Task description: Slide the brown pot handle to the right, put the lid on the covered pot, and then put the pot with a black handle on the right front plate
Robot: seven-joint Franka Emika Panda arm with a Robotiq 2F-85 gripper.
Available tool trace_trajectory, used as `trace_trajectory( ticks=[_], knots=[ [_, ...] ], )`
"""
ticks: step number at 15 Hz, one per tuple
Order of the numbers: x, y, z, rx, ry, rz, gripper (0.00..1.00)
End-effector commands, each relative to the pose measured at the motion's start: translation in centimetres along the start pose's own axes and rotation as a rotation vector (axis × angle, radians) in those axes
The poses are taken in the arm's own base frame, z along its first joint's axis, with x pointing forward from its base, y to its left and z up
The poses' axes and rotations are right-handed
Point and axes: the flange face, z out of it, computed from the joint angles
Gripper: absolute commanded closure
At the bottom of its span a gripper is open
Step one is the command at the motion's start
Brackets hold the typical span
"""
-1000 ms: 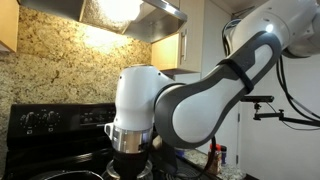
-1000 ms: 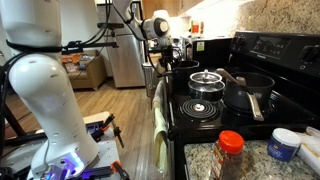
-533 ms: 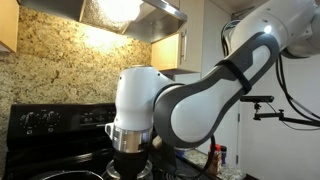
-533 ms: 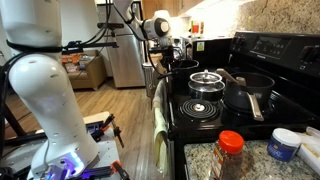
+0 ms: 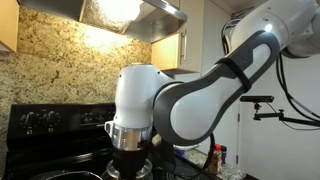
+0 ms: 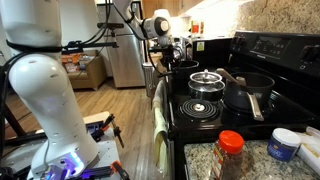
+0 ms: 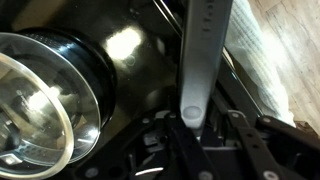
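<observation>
Vs. the frames half a sec and a sec earlier we see no change: arm, pots and lid sit the same in both exterior views.

The gripper (image 6: 166, 50) hangs over the far end of the black cooktop (image 6: 200, 112). In the wrist view the gripper (image 7: 205, 138) has its jaws spread, released, w/ the rounded tip of the straight grey pot handle (image 7: 204, 55) lying between them. We can't tell if either finger touches it. The handle runs up to the top edge of the wrist pic.

Just beside it there sits a shiny metal pot (image 7: 120, 70) wearing the round domed clear glass lid (image 7: 35, 105), which also shows mid-cooktop in an exterior view (image 6: 205, 78). Next to that, toward the backsplash, is the wide low black pot w/ a shiny rim (image 6: 245, 95), its handle pointing at the near end of the stove.

On the speckled granite tabletop (image 6: 260, 168) stand a jar w/ an orange-red cap (image 6: 230, 150) and a blue tub w/ a white lid (image 6: 285, 145); their labels are too small to read. Same for the markings on the stove control panel (image 5: 45, 120). A pale towel (image 6: 158, 125) hangs on the oven front. The white-and-black robot arm (image 5: 190, 100) fills most of an exterior view.
</observation>
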Motion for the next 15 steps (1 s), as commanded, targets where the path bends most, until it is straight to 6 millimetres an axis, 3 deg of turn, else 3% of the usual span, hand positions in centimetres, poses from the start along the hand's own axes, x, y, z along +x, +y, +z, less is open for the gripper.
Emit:
trace_trajectory(
  ticks=[1,5,7,11,13,15],
  knots=[
    [0.0,0.1,-0.7,0.002,-0.003,-0.02,0.35],
    [0.8,-0.1,-0.3,0.0,0.006,-0.028,0.09],
    [1.1,-0.1,-0.3,0.007,0.011,-0.033,0.01],
    [1.7,0.0,-0.4,0.011,0.022,-0.045,0.0],
    [2.0,0.1,1.0,0.013,0.03,-0.048,0.0],
    [2.2,0.4,0.9,0.022,0.036,-0.05,0.0]
  ],
)
